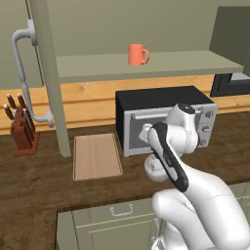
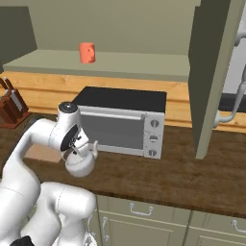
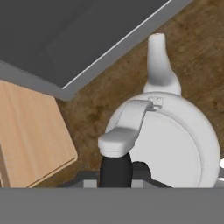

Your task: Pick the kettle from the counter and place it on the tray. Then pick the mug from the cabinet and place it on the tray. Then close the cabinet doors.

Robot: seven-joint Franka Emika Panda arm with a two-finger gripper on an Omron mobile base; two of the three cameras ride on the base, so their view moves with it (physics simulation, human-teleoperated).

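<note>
Counter (image 2: 192,173) edge near, kettle (image 2: 79,163) (pincer-held) (image 2: 74,153)

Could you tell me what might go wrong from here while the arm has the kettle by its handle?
The fingers pinch only the handle of the kettle, so it could swing or slip. It hangs close to the toaster oven and might clip its front on the way to the tray. The spout could catch the tray's rim.

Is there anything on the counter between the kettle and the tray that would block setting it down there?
Nothing visible does. The gripper is shut on the kettle, in front of the toaster oven. Between it and the tray lies bare counter; the knife block stands beyond the tray's far side.
</note>
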